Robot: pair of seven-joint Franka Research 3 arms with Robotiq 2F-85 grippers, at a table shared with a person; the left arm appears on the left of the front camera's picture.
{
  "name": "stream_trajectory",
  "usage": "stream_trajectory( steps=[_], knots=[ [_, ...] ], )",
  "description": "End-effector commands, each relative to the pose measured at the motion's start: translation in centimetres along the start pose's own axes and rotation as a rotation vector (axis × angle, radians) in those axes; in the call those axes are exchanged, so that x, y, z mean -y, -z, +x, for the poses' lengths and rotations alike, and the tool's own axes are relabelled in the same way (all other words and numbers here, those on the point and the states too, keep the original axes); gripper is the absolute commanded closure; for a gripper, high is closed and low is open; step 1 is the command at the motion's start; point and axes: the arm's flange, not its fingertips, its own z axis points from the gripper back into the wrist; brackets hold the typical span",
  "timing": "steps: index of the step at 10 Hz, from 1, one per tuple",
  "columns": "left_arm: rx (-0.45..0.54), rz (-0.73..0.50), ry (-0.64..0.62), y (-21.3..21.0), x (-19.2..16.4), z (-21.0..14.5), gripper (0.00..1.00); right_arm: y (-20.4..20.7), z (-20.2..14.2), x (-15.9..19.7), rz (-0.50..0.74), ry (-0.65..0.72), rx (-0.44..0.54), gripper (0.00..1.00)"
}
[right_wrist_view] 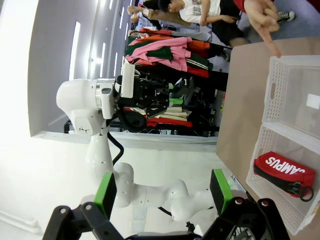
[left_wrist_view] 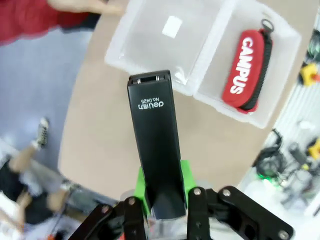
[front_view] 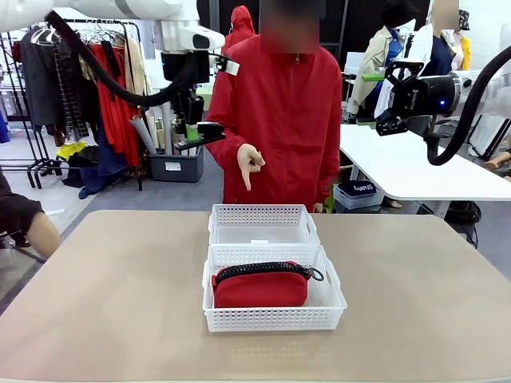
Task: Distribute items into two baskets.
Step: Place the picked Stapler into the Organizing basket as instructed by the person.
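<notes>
High above the table's far left, my left gripper (front_view: 198, 134) is shut on the small black stapler (front_view: 200, 136). In the left wrist view the stapler (left_wrist_view: 155, 145) sticks out between the green pads (left_wrist_view: 142, 192), over the table beside the baskets. The far white basket (front_view: 219, 227) holds just a small label. In the near basket (front_view: 271, 317) lies the red zip pouch (front_view: 259, 289). My right gripper (front_view: 373, 100) hangs open and empty high at the right; its wrist view shows the gripper (right_wrist_view: 162, 190) with pads wide apart, plus the pouch (right_wrist_view: 282, 172).
A person in a red jacket stands at the far edge, one hand (front_view: 250, 165) pointing down at the far basket. A white table (front_view: 415, 171) stands behind at the right and a clothes rack (front_view: 104, 96) at the left. Bare tabletop surrounds the baskets.
</notes>
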Motion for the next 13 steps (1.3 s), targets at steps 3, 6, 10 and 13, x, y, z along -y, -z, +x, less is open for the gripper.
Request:
stream_trajectory(
  steps=[3, 6, 10, 13],
  knots=[
    [0.033, 0.086, 0.331, 0.8, -2.0, 4.8, 1.00, 0.1, 0.1, -0.2, -0.002, -0.003, 0.008, 0.00],
    [0.029, 0.069, 0.327, 2.2, -1.1, 4.8, 1.00, 0.1, 0.1, -0.2, -0.002, -0.003, 0.008, 0.00],
    [0.029, 0.069, 0.327, 2.2, -1.1, 4.8, 1.00, 0.1, 0.1, -0.2, -0.002, -0.003, 0.008, 0.00],
    [-0.011, 0.001, 0.383, 5.4, -2.1, 8.5, 1.00, 0.1, 0.1, -0.2, -0.002, -0.003, 0.008, 0.00]
  ],
)
